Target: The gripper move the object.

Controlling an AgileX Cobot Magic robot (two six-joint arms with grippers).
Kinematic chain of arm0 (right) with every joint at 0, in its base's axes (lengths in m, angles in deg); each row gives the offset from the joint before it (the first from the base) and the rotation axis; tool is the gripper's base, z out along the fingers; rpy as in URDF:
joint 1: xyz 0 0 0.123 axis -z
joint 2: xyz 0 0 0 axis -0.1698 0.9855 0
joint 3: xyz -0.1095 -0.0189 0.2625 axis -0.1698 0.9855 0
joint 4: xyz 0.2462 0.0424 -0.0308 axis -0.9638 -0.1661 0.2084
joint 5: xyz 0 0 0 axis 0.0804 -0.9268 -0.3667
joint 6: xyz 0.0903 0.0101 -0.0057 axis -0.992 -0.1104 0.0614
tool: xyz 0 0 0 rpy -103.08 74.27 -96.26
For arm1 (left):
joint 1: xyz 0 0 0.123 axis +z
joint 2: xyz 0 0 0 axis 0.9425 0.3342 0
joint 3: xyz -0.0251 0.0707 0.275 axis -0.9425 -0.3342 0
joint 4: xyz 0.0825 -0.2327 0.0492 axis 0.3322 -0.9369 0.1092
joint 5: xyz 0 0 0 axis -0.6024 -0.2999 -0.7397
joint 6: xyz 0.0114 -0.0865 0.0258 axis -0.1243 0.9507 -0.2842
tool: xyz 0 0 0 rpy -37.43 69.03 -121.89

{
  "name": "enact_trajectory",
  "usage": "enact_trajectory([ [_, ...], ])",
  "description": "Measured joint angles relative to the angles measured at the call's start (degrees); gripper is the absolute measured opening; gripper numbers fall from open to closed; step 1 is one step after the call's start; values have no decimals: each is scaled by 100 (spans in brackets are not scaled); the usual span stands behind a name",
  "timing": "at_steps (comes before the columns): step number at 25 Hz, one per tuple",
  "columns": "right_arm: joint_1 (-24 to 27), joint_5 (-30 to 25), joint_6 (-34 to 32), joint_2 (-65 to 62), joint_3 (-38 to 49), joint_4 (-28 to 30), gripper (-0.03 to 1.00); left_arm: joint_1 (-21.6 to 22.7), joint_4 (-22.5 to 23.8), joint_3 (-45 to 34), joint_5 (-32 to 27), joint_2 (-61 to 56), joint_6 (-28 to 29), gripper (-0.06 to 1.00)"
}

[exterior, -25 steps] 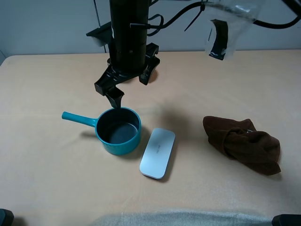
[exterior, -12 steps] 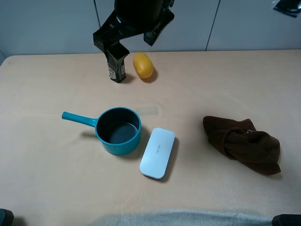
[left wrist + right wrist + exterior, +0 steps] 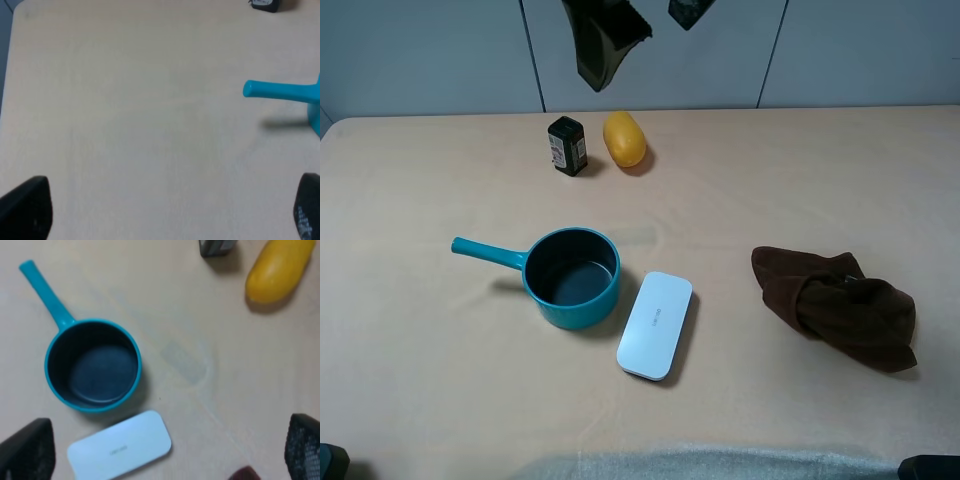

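The object, a teal saucepan (image 3: 570, 278) with a dark inside, stands upright on the beige table, its handle pointing left. The right wrist view looks straight down on the saucepan (image 3: 92, 365). High above the table's far side my right gripper (image 3: 645, 30) hangs open and empty, well clear of the pan, and its fingertips (image 3: 25, 450) show in the lower corners of the right wrist view. My left gripper (image 3: 167, 210) is open and empty over bare table, with the saucepan's handle (image 3: 280, 91) some way off.
A flat white case (image 3: 655, 324) lies just right of the pan. A crumpled brown cloth (image 3: 835, 305) sits at the right. A small black box (image 3: 566, 145) and a yellow oval object (image 3: 624, 138) stand near the table's far edge.
My right gripper has risen from just above the pan's far rim to high over the back of the table, uncovering the black box and the yellow object. The pan has stayed put.
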Motion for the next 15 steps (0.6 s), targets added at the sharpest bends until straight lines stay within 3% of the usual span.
enact_trajectory([
  [15,0,-12,-113,-2303,1875,298,69,0,0,0,0,0,0,96],
])
